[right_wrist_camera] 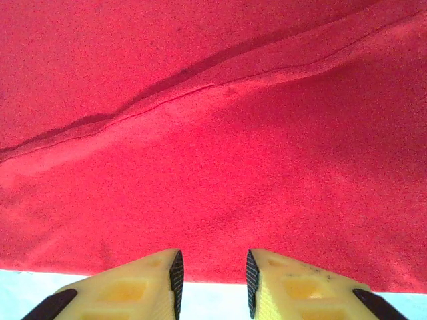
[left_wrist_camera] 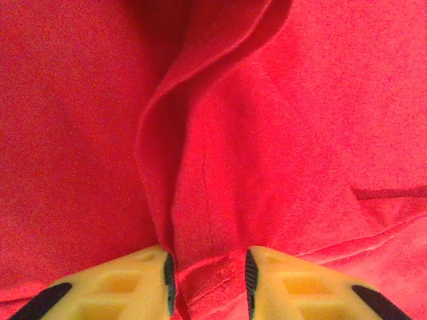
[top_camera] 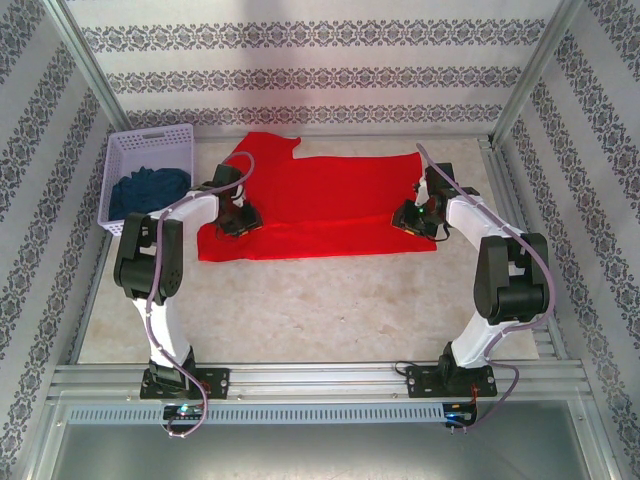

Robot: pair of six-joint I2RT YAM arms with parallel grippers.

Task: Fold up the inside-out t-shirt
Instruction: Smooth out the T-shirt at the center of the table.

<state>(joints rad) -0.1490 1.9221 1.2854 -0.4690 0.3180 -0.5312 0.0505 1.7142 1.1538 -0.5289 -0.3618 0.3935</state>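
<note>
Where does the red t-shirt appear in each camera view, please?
Top external: red t-shirt spread across the table's far middle.
Left wrist: cloth beyond the left tool, a fold running toward it.
Right wrist: cloth beyond the right tool, its edge on pale table.
Shared landmark: left tool and right tool at the shirt's ends from above.

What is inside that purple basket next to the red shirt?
A crumpled dark blue cloth lies inside the purple basket, heaped toward its near end. The far part shows the basket's own lattice. Anything under the cloth is covered, so it cannot be seen.
</note>
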